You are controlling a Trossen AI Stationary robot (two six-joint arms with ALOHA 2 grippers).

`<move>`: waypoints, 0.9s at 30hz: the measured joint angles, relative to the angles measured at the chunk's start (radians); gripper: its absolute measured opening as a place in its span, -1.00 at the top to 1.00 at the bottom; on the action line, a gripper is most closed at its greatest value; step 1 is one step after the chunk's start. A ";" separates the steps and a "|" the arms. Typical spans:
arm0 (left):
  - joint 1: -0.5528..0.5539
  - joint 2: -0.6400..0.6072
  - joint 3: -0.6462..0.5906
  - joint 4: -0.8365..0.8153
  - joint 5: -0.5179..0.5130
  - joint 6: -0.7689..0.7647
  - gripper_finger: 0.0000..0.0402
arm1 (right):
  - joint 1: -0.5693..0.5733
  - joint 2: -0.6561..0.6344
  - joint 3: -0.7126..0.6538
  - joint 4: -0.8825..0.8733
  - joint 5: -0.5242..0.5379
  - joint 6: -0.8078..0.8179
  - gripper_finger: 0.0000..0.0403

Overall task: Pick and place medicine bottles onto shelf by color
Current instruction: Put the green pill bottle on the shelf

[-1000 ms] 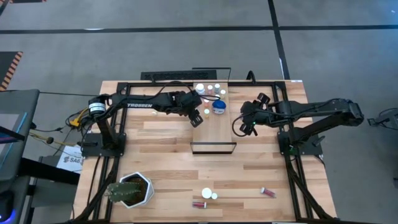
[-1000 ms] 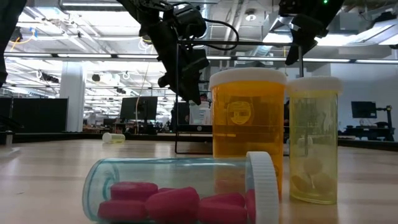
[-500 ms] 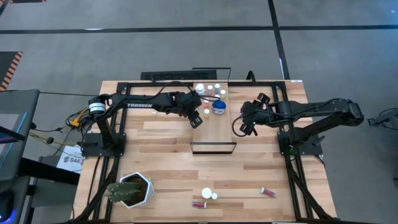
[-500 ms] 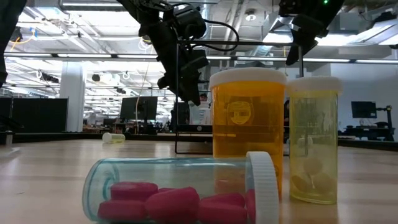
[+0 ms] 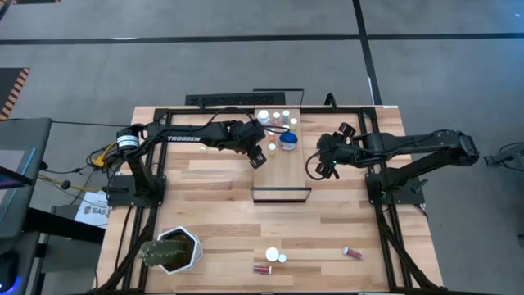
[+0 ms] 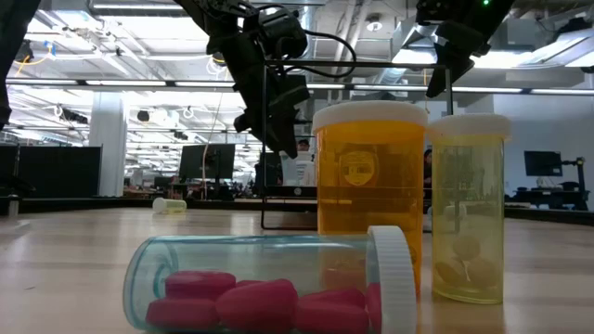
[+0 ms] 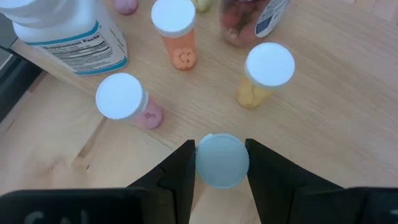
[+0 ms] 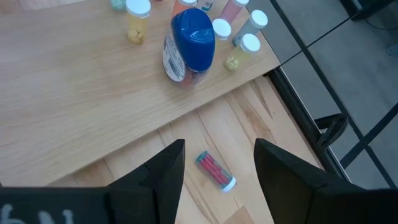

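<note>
Shelf (image 5: 278, 168) bottles (image 7: 174, 31) crowd ahead of left fingers' (image 7: 180, 180) gripped vial (image 7: 222, 160)

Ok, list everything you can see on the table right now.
shelf: one, light wood, table centre
small bottles: several, white-capped, shelf's far end
blue bottle: one, wider, on shelf
front bottles: orange and yellow upright, pink-pill one lying
red bottles: one near-right, one beside shelf, both lying
plant pot: one, white, near-left
left gripper: over shelf, gripping white-capped bottle
right gripper: open, empty, beside shelf
</note>
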 joint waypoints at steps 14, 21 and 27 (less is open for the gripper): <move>-0.001 0.000 0.000 -0.007 0.020 -0.002 0.42 | 0.000 0.000 0.000 0.001 0.000 0.000 -0.06; -0.001 0.000 0.000 0.014 0.011 0.002 0.42 | 0.000 0.000 0.000 0.001 0.000 0.000 -0.06; 0.005 0.000 0.000 0.018 -0.009 0.002 0.42 | 0.000 0.000 0.000 0.001 0.000 0.000 -0.06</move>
